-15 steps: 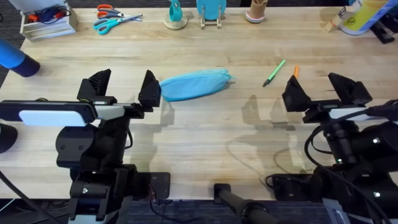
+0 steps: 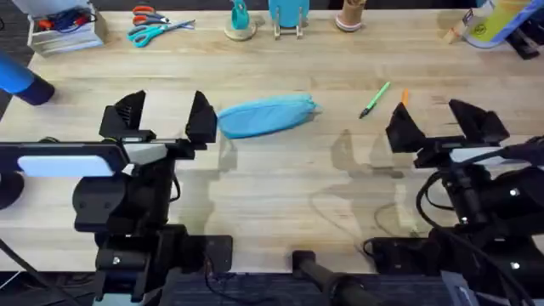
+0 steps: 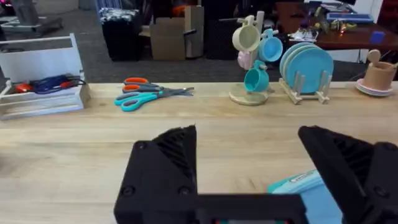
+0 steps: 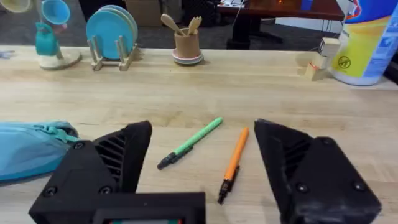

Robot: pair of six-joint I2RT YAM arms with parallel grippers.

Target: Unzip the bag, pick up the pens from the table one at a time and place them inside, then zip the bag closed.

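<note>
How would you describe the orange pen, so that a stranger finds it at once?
Look at the table, right of the light blue bag. Two thin pens lie there side by side, in front of the right tool. The orange pen is nearer that tool; its neighbour is light green.

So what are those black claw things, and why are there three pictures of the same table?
Those are two robot arms. Each ends in a two-finger end effector: the left end effector and the right end effector. Both are open and hold nothing.

One camera looks down from above the table. The other two ride on the wrists, so each shows its own fingers up close at the bottom.

On the table lie a light blue bag, a green pen and an orange pen. At the far edge are scissors, mugs on a stand and plates in a rack.
</note>
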